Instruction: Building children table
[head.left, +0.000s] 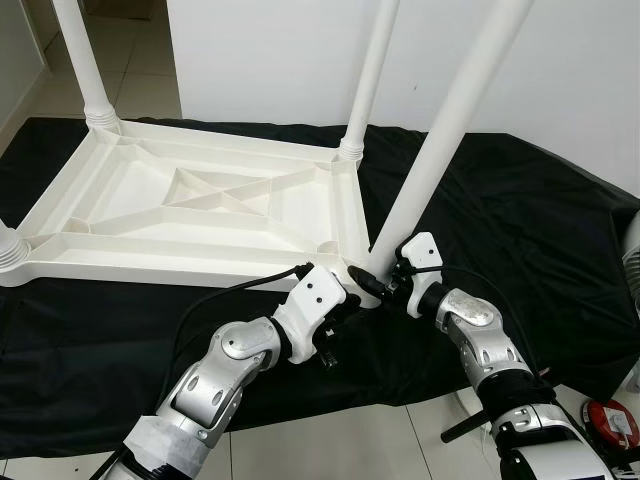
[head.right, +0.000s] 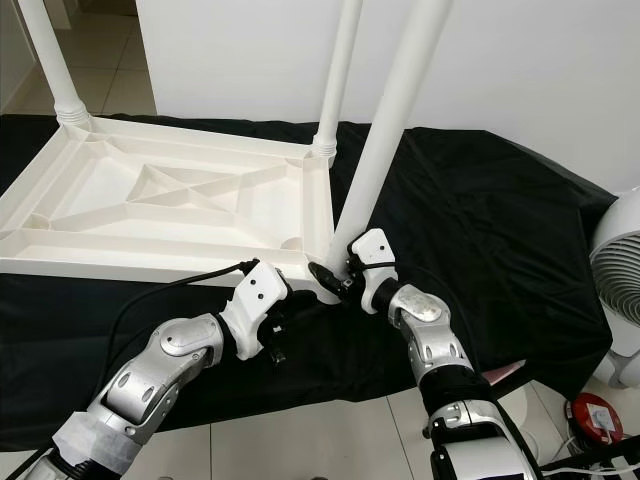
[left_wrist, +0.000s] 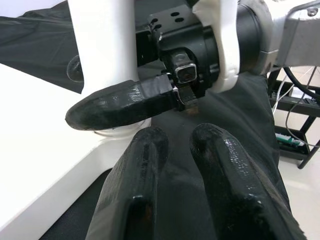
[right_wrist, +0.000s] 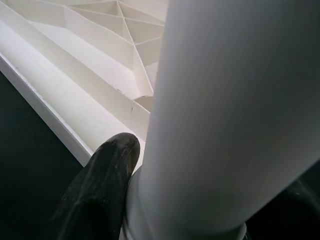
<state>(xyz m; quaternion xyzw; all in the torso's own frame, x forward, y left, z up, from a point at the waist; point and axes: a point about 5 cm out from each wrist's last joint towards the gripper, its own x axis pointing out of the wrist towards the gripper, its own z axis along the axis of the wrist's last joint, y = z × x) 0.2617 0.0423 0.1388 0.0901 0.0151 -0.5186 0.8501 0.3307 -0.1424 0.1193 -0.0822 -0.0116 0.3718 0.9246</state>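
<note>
Four legs belong to this table; three stand fitted at the far and left corners, and the fourth leg (head.left: 440, 150) is being worked into the near-right corner socket, at about 5 o'clock on the tabletop (head.left: 200, 210). Tabletop lies upside down on a black cloth (head.left: 520, 230) spread over a work table, ribbed underside up, so the sockets face upward and legs drop in from above.

Right gripper (head.left: 378, 284) pinches the fourth leg at its foot, just above the socket; right wrist view shows one black finger (right_wrist: 100, 185) pressed against the white tube and the other on its far side. A low hold makes sense here: it steers the end into the socket. Leg tilts away toward 1 o'clock, so it looks not yet seated.

Left gripper (left_wrist: 172, 175) sits just beside the same corner, at about 7 o'clock from the leg base, fingers a little apart and holding nothing. My guess is it stands ready to brace the tabletop edge against the push.

White fan (head.right: 615, 300) at 3 o'clock, off the cloth. Red object (head.left: 612, 425) on the tiles at 4 o'clock.
</note>
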